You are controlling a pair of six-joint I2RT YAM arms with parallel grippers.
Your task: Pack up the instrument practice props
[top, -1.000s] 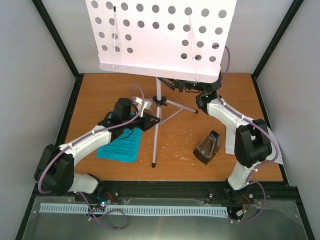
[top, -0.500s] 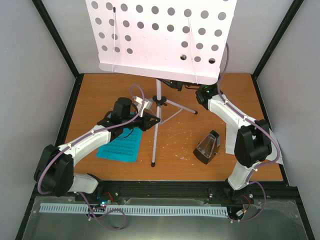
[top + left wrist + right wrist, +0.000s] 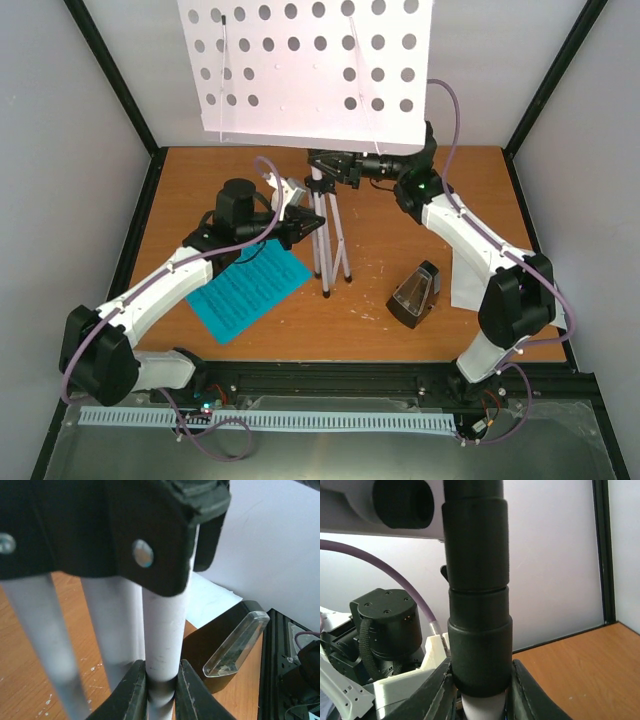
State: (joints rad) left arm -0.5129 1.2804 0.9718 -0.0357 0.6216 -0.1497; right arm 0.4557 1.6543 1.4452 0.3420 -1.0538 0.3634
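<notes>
The music stand's perforated tray (image 3: 310, 70) stands high at the back. Its silver legs (image 3: 332, 240) hang folded close together on the table. My left gripper (image 3: 305, 222) is shut on a silver tube of the stand (image 3: 162, 630), with the jaws on both sides of it (image 3: 160, 680). My right gripper (image 3: 328, 165) is shut on the stand's black collar (image 3: 477, 630), just under the tray (image 3: 480, 690). The black metronome (image 3: 415, 295) with its clear cover (image 3: 235, 640) stands at the right. A blue sheet (image 3: 245, 290) lies at the left and a white sheet (image 3: 465, 280) at the right.
Grey walls with black frame posts (image 3: 110, 80) close in the brown table (image 3: 380, 225) on three sides. A black rail (image 3: 330, 380) runs along the near edge. The left arm's wrist (image 3: 385, 625) shows close behind the pole in the right wrist view.
The tripod legs have folded from spread to close together. The tray has shifted up and left. My right gripper has closed on the stand's collar. The blue sheet has turned and shows more.
</notes>
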